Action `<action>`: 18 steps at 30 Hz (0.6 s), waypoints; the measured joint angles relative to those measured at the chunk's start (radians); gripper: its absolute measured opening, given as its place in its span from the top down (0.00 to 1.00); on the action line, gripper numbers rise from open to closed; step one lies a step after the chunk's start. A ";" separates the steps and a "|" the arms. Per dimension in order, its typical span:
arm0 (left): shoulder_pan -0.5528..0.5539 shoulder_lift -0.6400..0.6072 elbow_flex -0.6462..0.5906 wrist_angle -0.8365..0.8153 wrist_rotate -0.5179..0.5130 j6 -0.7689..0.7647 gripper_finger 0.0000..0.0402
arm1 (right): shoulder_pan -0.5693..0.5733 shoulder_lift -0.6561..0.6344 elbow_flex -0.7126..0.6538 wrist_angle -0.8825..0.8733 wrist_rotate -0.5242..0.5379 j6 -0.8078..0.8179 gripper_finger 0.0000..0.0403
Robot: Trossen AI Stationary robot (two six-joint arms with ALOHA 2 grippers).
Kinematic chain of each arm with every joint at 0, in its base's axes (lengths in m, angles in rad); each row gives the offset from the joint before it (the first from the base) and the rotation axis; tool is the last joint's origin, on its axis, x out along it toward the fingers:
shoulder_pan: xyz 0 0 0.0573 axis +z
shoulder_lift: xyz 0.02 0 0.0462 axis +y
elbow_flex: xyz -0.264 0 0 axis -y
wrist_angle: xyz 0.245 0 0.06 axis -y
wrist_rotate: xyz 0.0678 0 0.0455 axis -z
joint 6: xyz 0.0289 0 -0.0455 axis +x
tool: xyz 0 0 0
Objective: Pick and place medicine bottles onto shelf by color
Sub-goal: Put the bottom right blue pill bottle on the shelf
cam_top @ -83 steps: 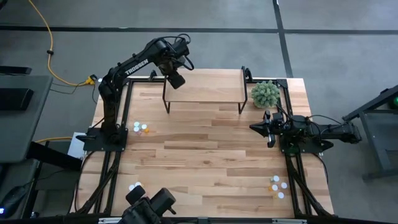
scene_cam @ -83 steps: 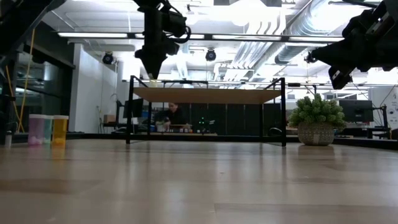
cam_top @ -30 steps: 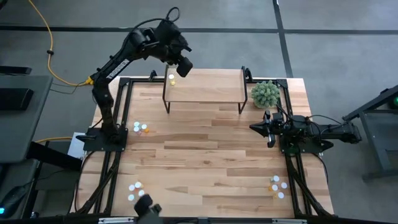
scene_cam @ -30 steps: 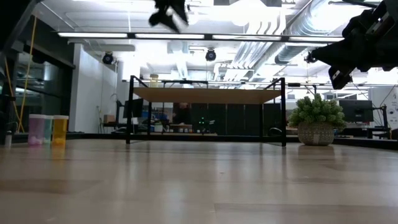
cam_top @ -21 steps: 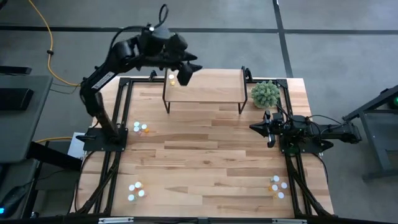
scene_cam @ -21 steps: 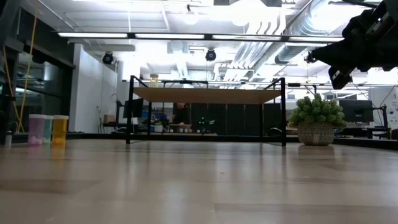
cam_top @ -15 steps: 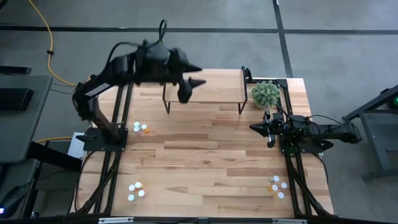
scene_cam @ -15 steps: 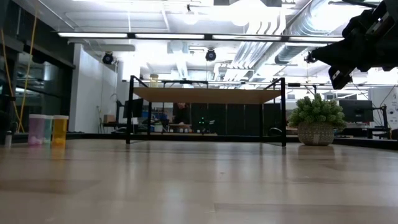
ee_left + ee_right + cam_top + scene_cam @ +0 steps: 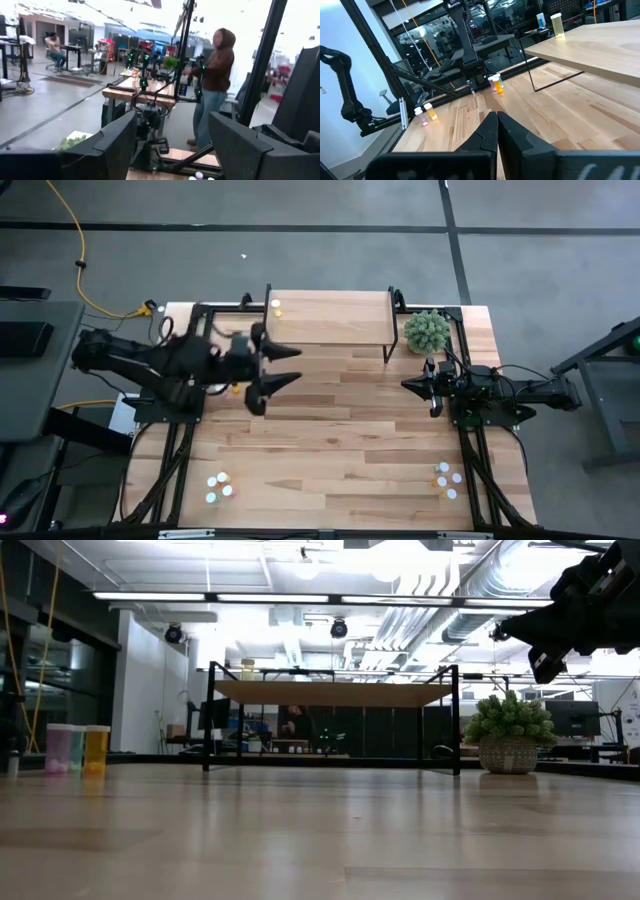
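Note:
The shelf (image 9: 328,318) stands at the table's far middle on thin black legs. One yellow bottle (image 9: 275,306) stands on the shelf's far left corner; it also shows in the low view (image 9: 247,670) and the right wrist view (image 9: 556,25). My left gripper (image 9: 278,372) is open and empty, in front of the shelf's left end, pointing toward the table's right. My right gripper (image 9: 430,386) is shut and empty at the right, near the plant. Other bottles stand in small groups at the left (image 9: 75,748), the near left (image 9: 218,485) and the near right (image 9: 446,478).
A fuzzy green plant ball in a pot (image 9: 427,330) stands by the shelf's right end. My left arm (image 9: 150,360) is held high across the table's left edge, over the left bottle group. A person in a hooded top (image 9: 212,90) stands in the room beyond.
My left gripper has left the air over the shelf's left end. It has swung up and toward the table's near side and has turned level, pointing right. The yellow bottle has stayed standing on the shelf. My right arm has kept still.

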 joint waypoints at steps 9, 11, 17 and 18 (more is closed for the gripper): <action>-0.055 -0.167 -0.243 0.134 -0.143 -0.046 0.42 | 0.000 0.000 0.000 0.000 0.000 0.000 1.00; -0.056 -0.190 -0.266 0.134 -0.148 -0.065 0.42 | 0.000 0.000 0.000 0.000 0.000 0.000 1.00; -0.069 -0.220 -0.281 0.123 -0.140 -0.069 0.42 | 0.000 0.000 0.000 0.000 0.000 0.000 1.00; -0.073 -0.220 -0.281 0.119 -0.139 -0.053 0.42 | 0.000 0.000 0.000 0.000 0.000 0.000 1.00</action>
